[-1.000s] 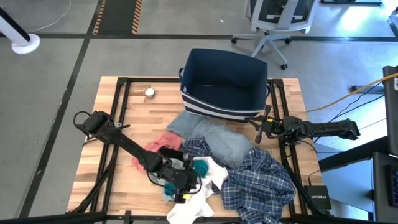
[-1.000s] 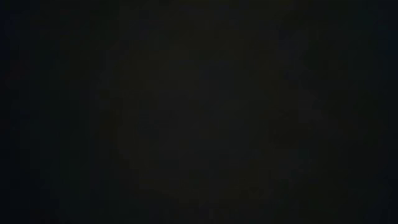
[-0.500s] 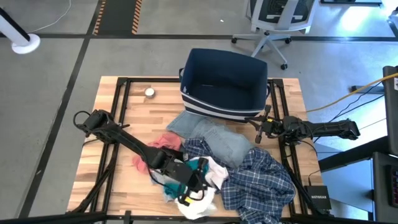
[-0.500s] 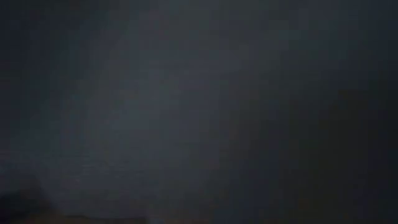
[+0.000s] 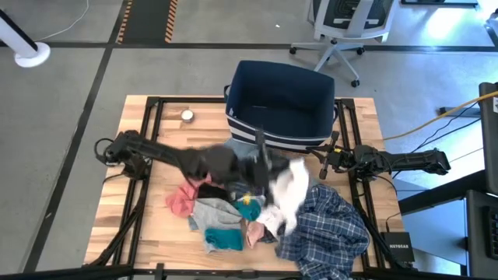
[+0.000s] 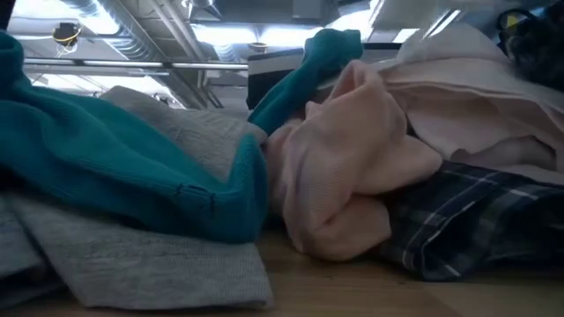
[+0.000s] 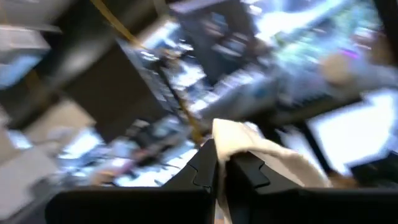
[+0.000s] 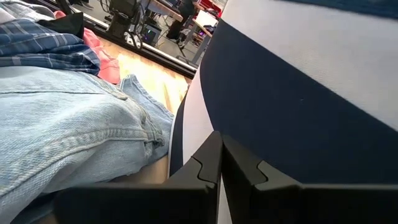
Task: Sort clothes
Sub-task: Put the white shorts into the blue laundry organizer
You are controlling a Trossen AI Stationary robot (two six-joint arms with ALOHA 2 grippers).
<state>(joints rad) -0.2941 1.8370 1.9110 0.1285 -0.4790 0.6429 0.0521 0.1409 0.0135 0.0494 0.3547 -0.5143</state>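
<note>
My left gripper (image 5: pixel 267 165) is raised over the middle of the table in front of the navy bin (image 5: pixel 282 99), shut on a white garment (image 5: pixel 286 193). More clothes lie on the table: a pink piece (image 5: pixel 180 201), a grey piece (image 5: pixel 211 211), teal pieces (image 5: pixel 222 237), a pale pink piece (image 6: pixel 352 167), the blue-white plaid shirt (image 5: pixel 325 227) and light blue denim (image 8: pixel 68 118). My right gripper (image 5: pixel 321 161) is shut and empty beside the bin's near wall (image 8: pixel 292 124), just over the denim. My left gripper pinches a bunched part of the white garment (image 7: pixel 231 138) between its two fingers (image 7: pixel 205 163). The garment hangs below and beside the gripper, over the plaid shirt; whether its lower end (image 5: pixel 274 224) rests on the pile I cannot tell.
The navy bin with white stripes stands open at the table's far middle. A small round white object (image 5: pixel 187 116) lies at the far left. Bare wood shows along the table's left side (image 5: pixel 148 202). An office chair (image 5: pixel 342 23) stands beyond the table.
My left gripper has risen from the near edge and swung toward the bin and the table's right, carrying the white garment up off the pile. That has uncovered the grey, teal and pale pink pieces, and the low view is no longer covered.
</note>
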